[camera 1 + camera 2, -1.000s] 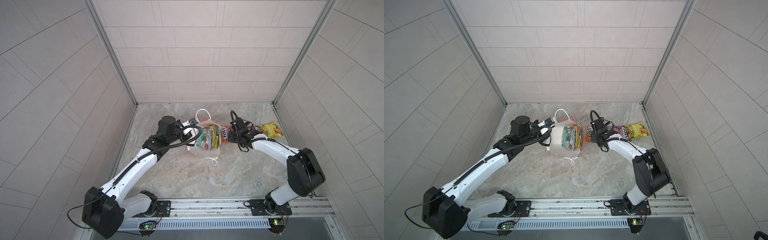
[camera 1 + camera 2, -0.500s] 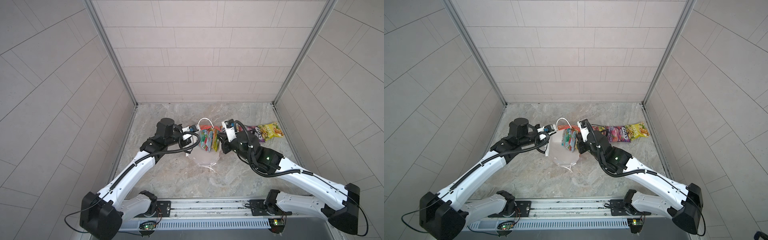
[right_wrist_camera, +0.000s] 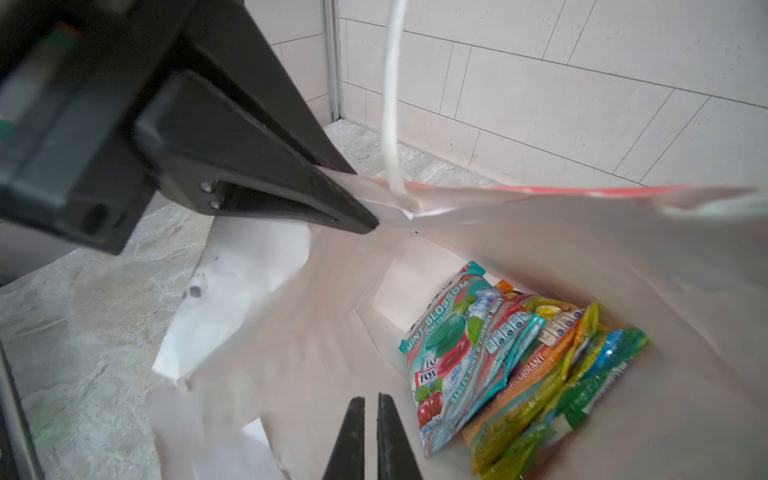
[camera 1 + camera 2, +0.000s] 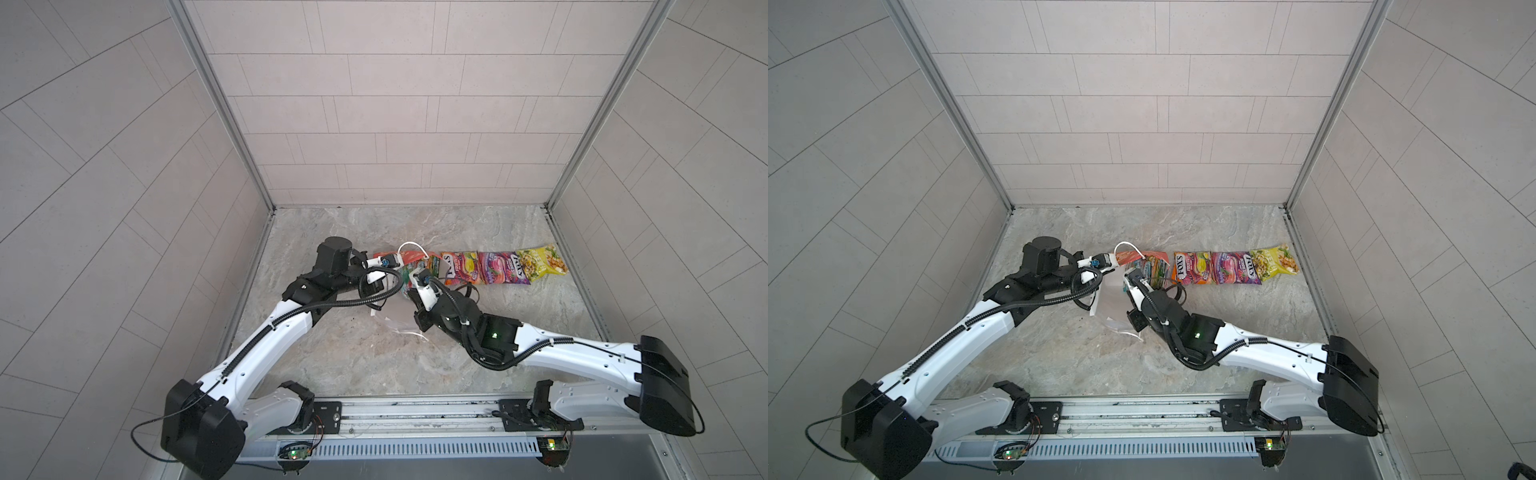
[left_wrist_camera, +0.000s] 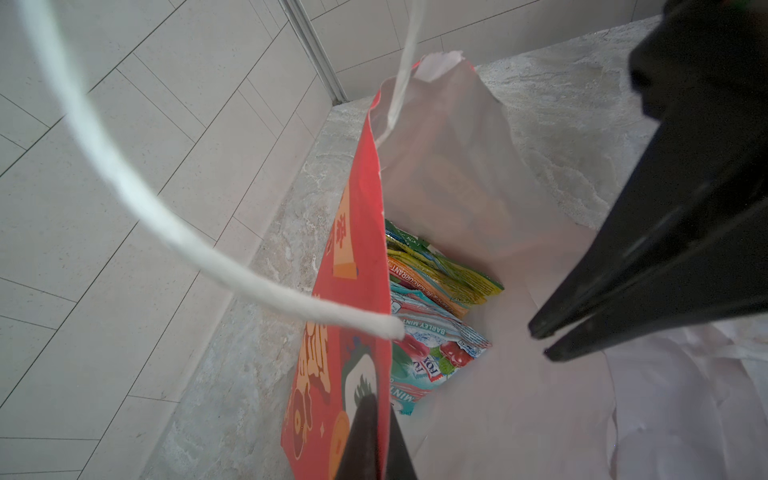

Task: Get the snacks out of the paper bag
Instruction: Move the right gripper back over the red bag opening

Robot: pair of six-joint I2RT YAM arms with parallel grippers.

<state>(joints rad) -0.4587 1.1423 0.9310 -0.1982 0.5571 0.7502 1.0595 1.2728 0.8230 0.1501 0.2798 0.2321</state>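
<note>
— Marbled tabletop [image 4: 332, 357] is seen across the lower middle of the frame in both top views; which step is judged in hand?

— Reaching in for another packet. Nearest, the right gripper [image 3: 371, 400] is poised inside the bag mouth, jaws pressed together on nothing. Mid-frame, the paper bag [image 5: 357, 232] is held open by the left gripper [image 5: 379, 440], clamped on its rim.

— And the snacks [image 3: 519, 374]?

— Several are stacked at the bag's bottom, the teal packet [image 3: 444, 357] uppermost; three packets [image 4: 503, 268] are laid in a row further back, right of centre.

— Next?

— The jaws would need to be parted, then lowered over the teal packet's edge.
</note>
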